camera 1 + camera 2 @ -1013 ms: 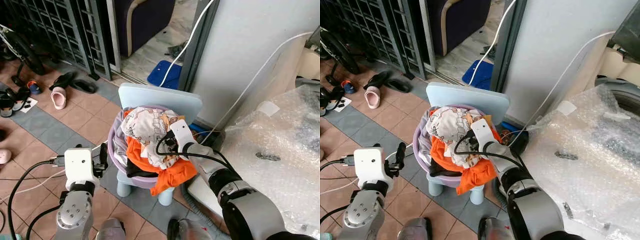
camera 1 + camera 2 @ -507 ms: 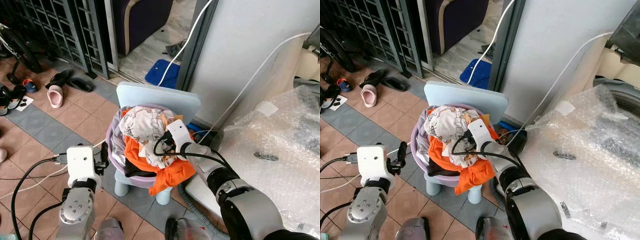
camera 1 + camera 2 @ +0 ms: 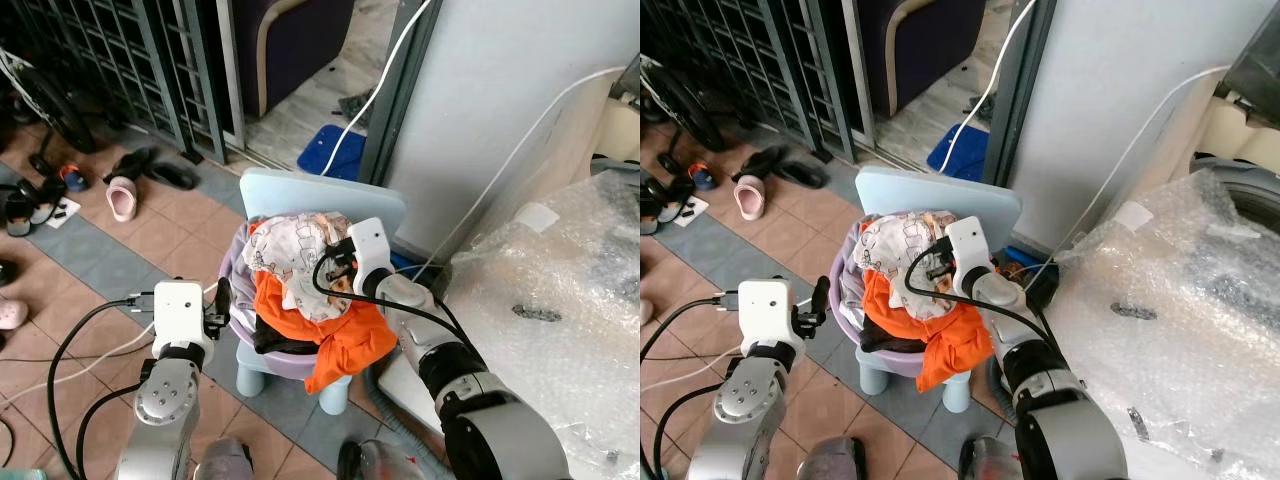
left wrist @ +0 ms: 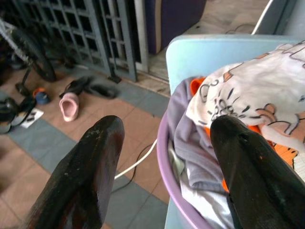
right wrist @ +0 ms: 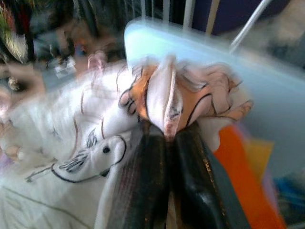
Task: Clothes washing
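While the purple laundry basket (image 3: 238,300) sits on a little pale blue chair (image 3: 300,192) around the middle of the frame, the white printed garment (image 3: 300,250) is on top of the pile, and that's what the right claw (image 5: 167,138) has pinched: both black fingers are squeezed together on a bunched fold of it, pretty clear in the right wrist view even though it's blurry. Under it there's an orange piece of clothing (image 3: 335,335) spilling over the basket's front edge, toward lower center. The left claw (image 4: 162,143) is just beside the basket's left rim, fingers spread wide with nothing between them, tiled floor (image 3: 150,235) showing below. Off to the right of the frame there's a surface covered in bubble wrap (image 3: 560,300). Upper left has a metal grille gate (image 3: 130,60), with a pink slipper (image 3: 120,195) and some dark sandals (image 3: 150,165) on the floor near it.
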Controlling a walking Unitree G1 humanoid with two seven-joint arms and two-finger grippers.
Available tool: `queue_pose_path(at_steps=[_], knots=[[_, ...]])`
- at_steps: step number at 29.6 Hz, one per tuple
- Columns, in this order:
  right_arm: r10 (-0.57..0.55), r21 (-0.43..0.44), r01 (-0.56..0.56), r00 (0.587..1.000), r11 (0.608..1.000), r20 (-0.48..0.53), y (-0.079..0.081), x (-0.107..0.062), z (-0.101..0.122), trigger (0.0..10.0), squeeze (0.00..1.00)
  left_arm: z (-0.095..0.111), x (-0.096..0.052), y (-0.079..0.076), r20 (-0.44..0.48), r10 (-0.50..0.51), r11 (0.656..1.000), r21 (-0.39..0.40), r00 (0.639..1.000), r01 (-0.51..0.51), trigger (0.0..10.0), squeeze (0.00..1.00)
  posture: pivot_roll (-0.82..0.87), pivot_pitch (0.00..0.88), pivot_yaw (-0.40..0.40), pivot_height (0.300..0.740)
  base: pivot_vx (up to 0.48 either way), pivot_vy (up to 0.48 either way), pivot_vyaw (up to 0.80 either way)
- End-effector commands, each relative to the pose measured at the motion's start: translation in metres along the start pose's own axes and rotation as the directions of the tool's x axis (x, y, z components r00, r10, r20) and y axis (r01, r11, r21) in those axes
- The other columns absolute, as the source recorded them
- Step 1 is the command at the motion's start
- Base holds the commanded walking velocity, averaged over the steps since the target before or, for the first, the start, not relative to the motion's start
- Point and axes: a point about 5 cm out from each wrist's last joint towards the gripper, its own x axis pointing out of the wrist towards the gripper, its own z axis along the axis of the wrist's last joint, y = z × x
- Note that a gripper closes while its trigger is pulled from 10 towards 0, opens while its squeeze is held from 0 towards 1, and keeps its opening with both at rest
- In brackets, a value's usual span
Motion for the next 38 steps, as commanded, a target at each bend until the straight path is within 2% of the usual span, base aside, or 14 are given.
queue_pose_path(at_steps=[1,2,4,7,10,12,13,14,15,18,23,28,32,38], knots=[[-0.016,-0.005,0.016,0.992,1.000,0.127,-0.002,-0.014,0.017,0.0,0.00,0.004,0.009,-0.005,0.024,-0.027,1.000,0.001,0.999,0.027,10.0,0.00,0.02,0.000,0.030,0.740,0.000,0.000,0.00],[-0.016,-0.005,0.016,0.992,1.000,0.127,-0.002,-0.014,0.017,0.0,0.00,0.004,0.009,-0.005,0.024,-0.027,1.000,0.001,0.999,0.027,10.0,0.00,0.02,0.000,0.030,0.740,0.000,0.000,0.00],[-0.051,-0.040,0.064,0.964,0.997,0.259,0.000,-0.033,0.039,0.0,0.00,0.008,0.017,-0.007,0.048,-0.032,0.999,0.007,0.998,0.032,10.0,0.00,-0.01,0.000,0.059,0.740,0.000,0.000,0.00],[-0.087,-0.029,0.104,0.926,0.994,0.367,0.002,-0.052,0.063,0.0,0.00,0.013,0.022,-0.009,0.075,-0.029,1.000,0.010,0.997,0.029,10.0,0.00,-0.03,0.000,0.071,0.740,0.000,0.000,0.00],[-0.111,-0.054,0.148,0.899,0.988,0.423,0.002,-0.069,0.075,0.0,0.00,0.016,0.025,-0.012,0.095,-0.032,0.999,0.020,0.995,0.030,10.0,0.00,-0.04,0.000,0.072,0.740,0.000,0.000,0.00],[-0.162,-0.019,0.188,0.891,0.982,0.423,-0.002,-0.075,0.074,0.0,0.00,0.015,0.027,-0.013,0.099,-0.030,0.999,0.026,0.995,0.027,10.0,0.00,-0.04,0.000,0.072,0.740,0.000,0.000,0.00],[-0.200,-0.010,0.225,0.887,0.974,0.417,-0.005,-0.078,0.073,7.5,0.00,0.016,0.028,-0.014,0.107,-0.030,0.999,0.022,0.994,0.028,10.0,0.00,-0.05,0.000,0.076,0.740,0.000,0.000,0.00],[-0.227,-0.006,0.251,0.883,0.968,0.411,-0.006,-0.081,0.073,7.5,0.00,0.017,0.029,-0.014,0.113,-0.030,0.999,0.019,0.993,0.028,10.0,0.00,-0.05,0.000,0.076,0.740,0.000,0.000,0.00],[-0.272,-0.016,0.303,0.878,0.953,0.393,-0.012,-0.083,0.071,10.0,0.00,0.020,0.032,-0.016,0.124,-0.034,0.999,0.008,0.992,0.033,10.0,0.00,-0.06,0.000,0.083,0.740,0.000,0.000,0.00],[-0.323,-0.109,0.395,0.857,0.912,0.401,-0.021,-0.082,0.077,10.0,0.00,0.026,0.036,-0.019,0.153,-0.039,0.999,0.005,0.987,0.039,10.0,0.00,-0.06,0.000,0.088,0.740,0.000,-0.263,-0.62],[-0.380,-0.183,0.524,0.779,0.832,0.499,-0.036,-0.074,0.111,10.0,0.00,0.035,0.043,-0.017,0.185,-0.017,0.999,-0.030,0.983,0.023,10.0,0.00,-0.07,0.000,0.099,0.740,0.000,-0.480,-0.77],[-0.419,-0.176,0.576,0.741,0.798,0.525,-0.049,-0.073,0.121,10.0,0.00,0.033,0.041,-0.017,0.182,-0.012,0.999,-0.033,0.983,0.018,10.0,0.00,-0.06,0.000,0.094,0.740,0.000,-0.480,-0.76],[-0.443,-0.151,0.590,0.728,0.793,0.523,-0.059,-0.068,0.126,10.0,0.00,0.030,0.039,-0.019,0.175,-0.009,0.999,-0.036,0.984,0.016,10.0,0.00,-0.05,0.000,0.087,0.740,0.000,-0.468,-0.76],[-0.387,-0.182,0.545,0.757,0.819,0.526,-0.061,-0.052,0.137,10.0,0.00,0.031,0.040,-0.019,0.175,0.007,0.998,-0.055,0.985,0.003,10.0,0.00,-0.05,0.000,0.082,0.740,0.000,-0.230,-0.19]])
